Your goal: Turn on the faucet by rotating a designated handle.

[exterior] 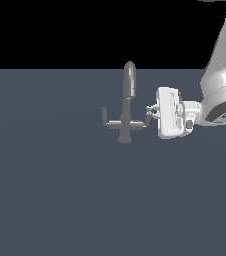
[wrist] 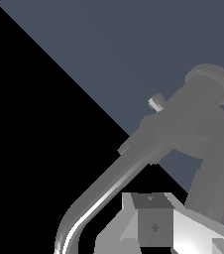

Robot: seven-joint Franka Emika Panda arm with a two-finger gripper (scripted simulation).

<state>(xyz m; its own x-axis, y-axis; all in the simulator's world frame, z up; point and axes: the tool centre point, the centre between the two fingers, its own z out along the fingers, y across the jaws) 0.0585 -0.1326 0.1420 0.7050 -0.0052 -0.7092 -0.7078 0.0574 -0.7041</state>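
The grey faucet (exterior: 129,100) stands mid-scene in the exterior view, its tall spout rising above a short crossbar. The handle (exterior: 148,120) is the upright prong on the arm at the exterior view's right. My gripper (exterior: 149,111) reaches in from that side, and its fingertips sit against the prong's upper end. The fingers look pressed together with nothing between them. In the wrist view the faucet (wrist: 104,191) runs diagonally. The handle (wrist: 214,171) looms large beside my gripper (wrist: 155,218). The twin prong (wrist: 157,102) shows further off.
A flat dark blue-grey floor (exterior: 50,190) spreads all around the faucet. The white arm (exterior: 220,75) comes down from the upper part of the exterior view's right. Nothing else stands on the floor.
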